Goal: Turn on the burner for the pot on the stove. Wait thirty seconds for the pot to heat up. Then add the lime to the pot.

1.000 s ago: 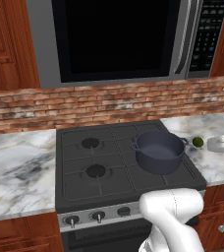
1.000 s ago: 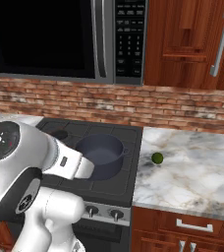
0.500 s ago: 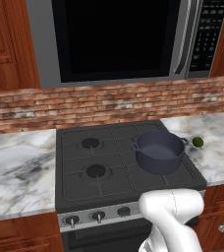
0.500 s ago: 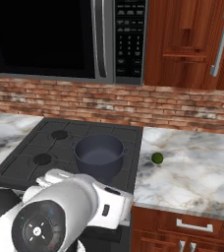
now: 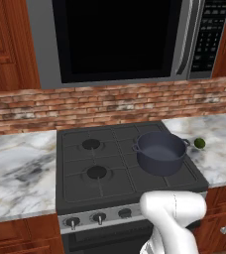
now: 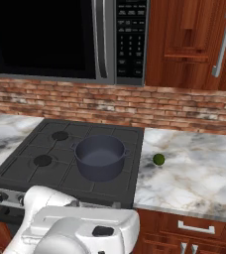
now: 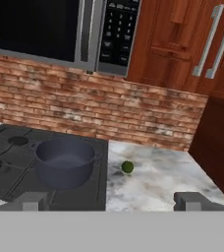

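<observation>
The jaws (image 7: 112, 201) are wide open and hold nothing. Past them, the pot (image 7: 65, 162) sits on the stove (image 7: 15, 162). The lime (image 7: 127, 167) lies just beside it on the counter (image 7: 168, 179).

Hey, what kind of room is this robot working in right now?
A home kitchen, rendered in simulation. A gas stove carries a pot, a microwave hangs above a brick backsplash, and a lime sits on the marble counter.
</observation>
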You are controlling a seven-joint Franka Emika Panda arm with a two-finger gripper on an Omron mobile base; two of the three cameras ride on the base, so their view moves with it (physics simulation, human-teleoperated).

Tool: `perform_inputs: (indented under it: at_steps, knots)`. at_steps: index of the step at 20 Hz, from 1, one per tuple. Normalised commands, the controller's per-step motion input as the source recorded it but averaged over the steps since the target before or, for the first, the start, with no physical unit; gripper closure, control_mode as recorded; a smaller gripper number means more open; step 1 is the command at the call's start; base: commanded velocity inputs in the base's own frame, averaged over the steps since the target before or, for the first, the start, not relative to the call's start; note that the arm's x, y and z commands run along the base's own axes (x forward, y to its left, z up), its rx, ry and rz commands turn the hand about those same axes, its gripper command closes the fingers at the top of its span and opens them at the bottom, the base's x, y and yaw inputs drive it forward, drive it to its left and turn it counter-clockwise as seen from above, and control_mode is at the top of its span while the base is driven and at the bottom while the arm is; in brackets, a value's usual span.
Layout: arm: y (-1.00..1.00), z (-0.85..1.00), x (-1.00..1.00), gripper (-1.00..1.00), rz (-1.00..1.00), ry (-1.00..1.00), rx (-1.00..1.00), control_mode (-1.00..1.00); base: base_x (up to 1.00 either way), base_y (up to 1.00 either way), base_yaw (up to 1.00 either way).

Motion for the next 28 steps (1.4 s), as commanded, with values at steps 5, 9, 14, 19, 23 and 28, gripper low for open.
perform_inputs:
  at_steps: [5, 9, 14, 19, 23, 28]
  knots:
    - [0.17, -0.67, -0.21, -1.00, 0.00, -0.35, -0.29, -1.00, 0.00, 0.00, 0.00]
    - [0.22, -0.53, 0.00, -1.00, 0.00, -0.19, -0.06, -1.00, 0.00, 0.00, 0.00]
    - [0.31, -0.71, 0.05, -1.00, 0.00, -0.12, 0.05, -1.00, 0.00, 0.00, 0.00]
    - [0.05, -0.87, 0.18, -1.00, -0.01, 0.00, 0.23, -1.00, 0.00, 0.00, 0.00]
    - [0.16, -0.69, 0.11, -1.00, -0.02, -0.05, 0.20, -1.00, 0.00, 0.00, 0.00]
    - [0.07, -0.67, 0.30, -1.00, -0.20, -0.01, 0.24, -1.00, 0.00, 0.00, 0.00]
